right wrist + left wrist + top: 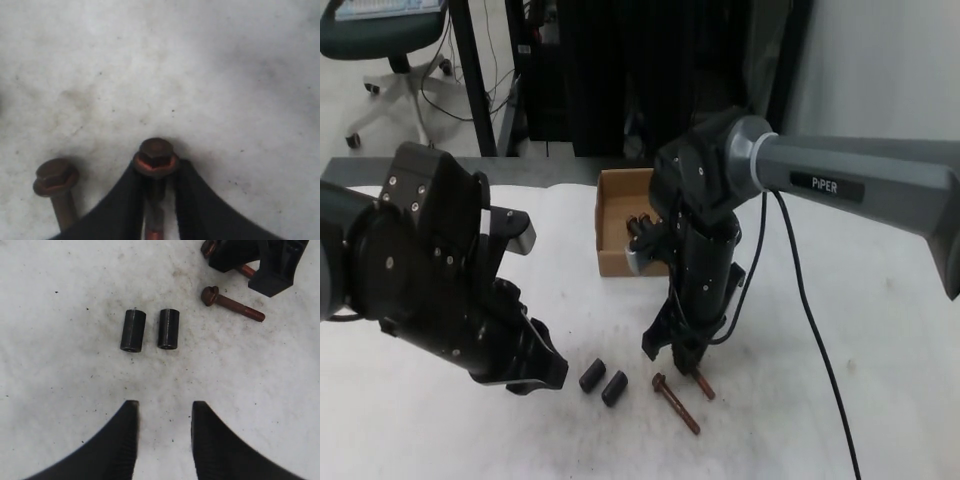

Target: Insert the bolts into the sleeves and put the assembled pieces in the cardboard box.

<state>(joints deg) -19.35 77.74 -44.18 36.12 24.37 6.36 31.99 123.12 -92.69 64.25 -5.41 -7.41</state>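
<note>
One lettered arm (860,180), one clamped bolt (156,155)

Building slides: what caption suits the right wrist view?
Jaws grip one rusty bolt below its head; a second bolt lies beside it on the white bench.

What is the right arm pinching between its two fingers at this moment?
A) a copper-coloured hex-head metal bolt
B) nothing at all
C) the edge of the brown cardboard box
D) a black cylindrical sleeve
A: in the right wrist view, the right gripper has its fingers closed on either side of the shank of a copper-coloured hex-head metal bolt, just below the head.
</note>
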